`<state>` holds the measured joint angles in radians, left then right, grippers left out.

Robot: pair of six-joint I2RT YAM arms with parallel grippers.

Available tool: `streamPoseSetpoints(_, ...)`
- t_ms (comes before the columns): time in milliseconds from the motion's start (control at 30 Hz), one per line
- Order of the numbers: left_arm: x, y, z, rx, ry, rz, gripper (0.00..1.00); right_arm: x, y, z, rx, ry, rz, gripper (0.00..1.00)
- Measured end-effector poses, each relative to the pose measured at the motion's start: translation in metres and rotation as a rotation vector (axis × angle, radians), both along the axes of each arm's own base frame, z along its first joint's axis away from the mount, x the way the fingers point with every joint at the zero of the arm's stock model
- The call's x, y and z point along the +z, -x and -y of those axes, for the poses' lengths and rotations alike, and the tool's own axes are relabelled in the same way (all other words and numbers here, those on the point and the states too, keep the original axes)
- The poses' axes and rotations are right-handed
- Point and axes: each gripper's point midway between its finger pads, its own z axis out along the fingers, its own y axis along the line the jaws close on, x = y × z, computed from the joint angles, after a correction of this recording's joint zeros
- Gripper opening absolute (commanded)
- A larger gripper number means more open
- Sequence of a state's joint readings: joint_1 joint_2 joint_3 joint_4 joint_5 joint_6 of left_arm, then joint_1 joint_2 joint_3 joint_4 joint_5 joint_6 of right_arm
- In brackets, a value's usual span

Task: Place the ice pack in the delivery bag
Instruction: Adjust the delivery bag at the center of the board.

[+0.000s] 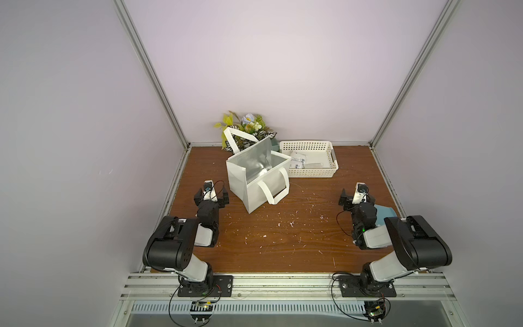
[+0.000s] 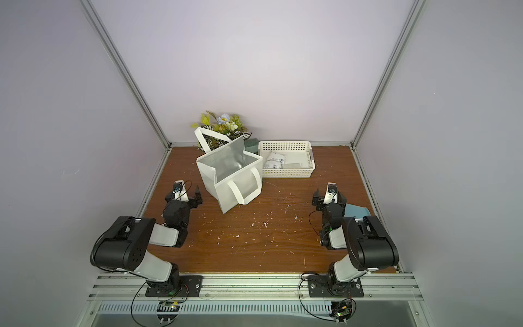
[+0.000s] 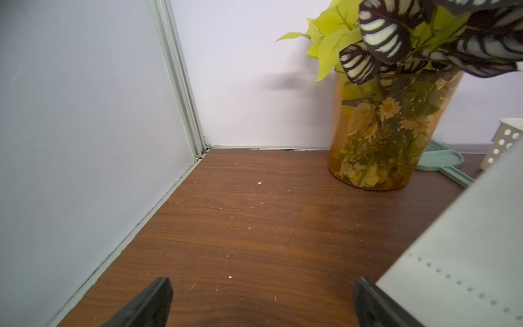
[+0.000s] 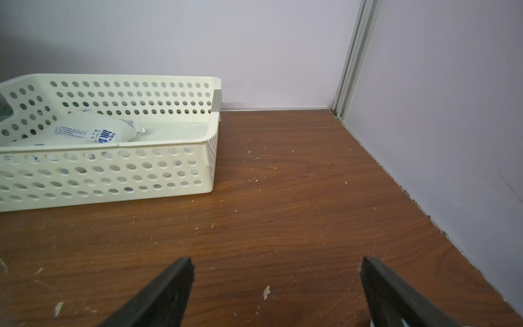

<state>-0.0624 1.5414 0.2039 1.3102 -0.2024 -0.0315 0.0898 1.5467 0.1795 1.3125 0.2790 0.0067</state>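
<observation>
The delivery bag stands open at the middle back of the wooden table, its silver lining showing, the flap up and one strap loop hanging over its front. Its pale side wall sits close beside one finger of my left gripper, which is open and empty, low over the table left of the bag. The ice pack, a whitish pouch with blue print, lies in the white perforated basket. My right gripper is open and empty, in front of the basket and to its right.
A vase of artificial flowers stands behind the bag at the back wall, with a teal brush beside it. A light blue object lies under the right arm. Side walls and metal frame posts close in the table.
</observation>
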Motion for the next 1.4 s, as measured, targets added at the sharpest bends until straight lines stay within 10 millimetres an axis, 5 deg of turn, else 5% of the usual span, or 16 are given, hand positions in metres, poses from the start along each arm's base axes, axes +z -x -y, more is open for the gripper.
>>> streamPoseSetpoints(767,0.000,-0.001,0.004,-0.027,-0.007,-0.001,1.00,0.000,0.000,0.000,0.002,0.000,0.000,0.99)
streamPoseSetpoints(1067,0.000,-0.001,0.004,-0.027,-0.007,-0.001,1.00,-0.001,-0.003,-0.023,0.149,0.012,-0.007,0.99)
streamPoseSetpoints(1400,0.000,-0.001,0.003,-0.022,-0.006,-0.001,1.00,0.000,-0.006,-0.020,0.160,0.002,-0.005,0.99)
